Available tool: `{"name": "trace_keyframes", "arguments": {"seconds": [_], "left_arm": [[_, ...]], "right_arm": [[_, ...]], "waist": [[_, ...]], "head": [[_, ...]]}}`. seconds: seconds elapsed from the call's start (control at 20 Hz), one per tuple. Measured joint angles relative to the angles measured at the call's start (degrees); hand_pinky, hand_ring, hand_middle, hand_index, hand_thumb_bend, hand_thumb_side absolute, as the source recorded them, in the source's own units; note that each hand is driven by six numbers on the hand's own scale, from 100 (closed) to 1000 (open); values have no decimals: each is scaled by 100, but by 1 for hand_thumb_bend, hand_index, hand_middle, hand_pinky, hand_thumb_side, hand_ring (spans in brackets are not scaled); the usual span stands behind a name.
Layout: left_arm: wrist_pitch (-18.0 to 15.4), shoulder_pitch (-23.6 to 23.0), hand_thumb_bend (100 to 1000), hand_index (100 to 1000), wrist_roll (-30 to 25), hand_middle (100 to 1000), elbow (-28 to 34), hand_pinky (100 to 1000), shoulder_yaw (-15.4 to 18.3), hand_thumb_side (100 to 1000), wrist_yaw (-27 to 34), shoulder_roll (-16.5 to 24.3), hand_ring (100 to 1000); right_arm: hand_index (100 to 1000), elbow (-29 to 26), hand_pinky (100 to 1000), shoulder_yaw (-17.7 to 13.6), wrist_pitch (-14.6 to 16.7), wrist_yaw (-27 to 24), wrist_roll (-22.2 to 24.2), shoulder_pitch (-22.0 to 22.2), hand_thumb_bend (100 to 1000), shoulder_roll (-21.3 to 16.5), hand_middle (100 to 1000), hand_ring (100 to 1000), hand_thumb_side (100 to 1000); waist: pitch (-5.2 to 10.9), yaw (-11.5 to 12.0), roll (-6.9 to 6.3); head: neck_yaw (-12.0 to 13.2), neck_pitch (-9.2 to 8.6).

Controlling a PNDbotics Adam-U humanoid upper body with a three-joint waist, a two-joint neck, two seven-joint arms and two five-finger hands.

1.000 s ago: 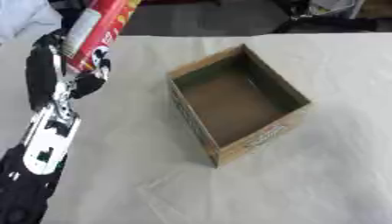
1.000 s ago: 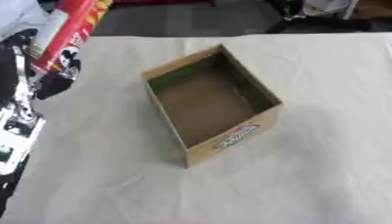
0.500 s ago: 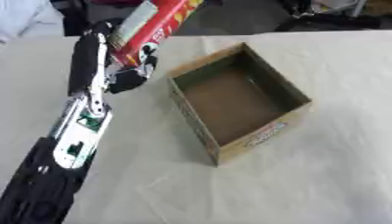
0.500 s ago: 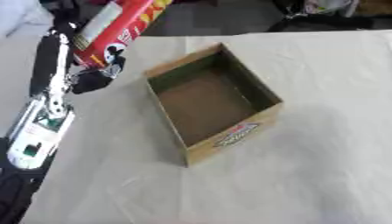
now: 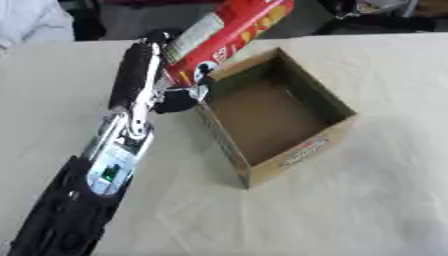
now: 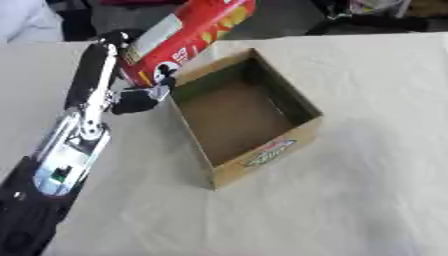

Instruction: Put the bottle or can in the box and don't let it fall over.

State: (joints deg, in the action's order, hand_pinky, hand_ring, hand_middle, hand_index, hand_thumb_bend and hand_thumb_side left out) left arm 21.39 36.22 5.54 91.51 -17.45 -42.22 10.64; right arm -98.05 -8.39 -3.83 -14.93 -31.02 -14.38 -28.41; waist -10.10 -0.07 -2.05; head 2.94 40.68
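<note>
A tall red can (image 5: 226,36) with a white label panel is held in the air, tilted with its top toward the upper right. My left hand (image 5: 150,75) is shut on its lower end, fingers curled round it. The can's base hangs just over the near-left rim of an open cardboard box (image 5: 289,152), which stands on the table with nothing inside. The box has a green and red label on its front wall (image 6: 267,153). My right hand does not show in either view.
A pale cloth covers the table (image 5: 376,210). Dark objects and clutter lie beyond the far edge (image 5: 376,20). A white sleeve (image 5: 31,22) shows at the top left corner.
My left arm has carried the can to the right, from the table's left side up to the box's left rim. The can stays tilted.
</note>
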Motion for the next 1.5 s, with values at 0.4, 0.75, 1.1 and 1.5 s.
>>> {"name": "trace_keyframes", "arguments": {"seconds": [0.4, 0.75, 1.1, 1.5], "left_arm": [[-69, 90, 100, 599, -61, 457, -188, 438, -104, 122, -72, -225, 508], [-87, 169, 462, 709, -74, 556, -258, 602, -177, 458, -76, -345, 673], [-79, 196, 672, 789, 90, 659, -282, 740, -180, 663, -280, -372, 792], [-75, 192, 643, 783, 311, 656, -247, 743, -138, 651, -264, -371, 789]], "right_arm": [[866, 0, 882, 24, -2, 0, 2, -1, 125, 0, 810, 833, 767], [866, 0, 882, 32, -4, 0, 2, -1, 123, 6, 811, 833, 769], [866, 0, 882, 32, -16, 0, -10, -1, 119, 22, 811, 833, 774], [866, 0, 881, 32, -23, 0, -20, 0, 119, 39, 812, 833, 774]], "waist": [[0, -27, -2], [0, -63, -4], [0, -72, -8], [0, -71, -8]], "head": [[-9, -2], [-16, -4], [-69, -5], [-104, -5]]}}
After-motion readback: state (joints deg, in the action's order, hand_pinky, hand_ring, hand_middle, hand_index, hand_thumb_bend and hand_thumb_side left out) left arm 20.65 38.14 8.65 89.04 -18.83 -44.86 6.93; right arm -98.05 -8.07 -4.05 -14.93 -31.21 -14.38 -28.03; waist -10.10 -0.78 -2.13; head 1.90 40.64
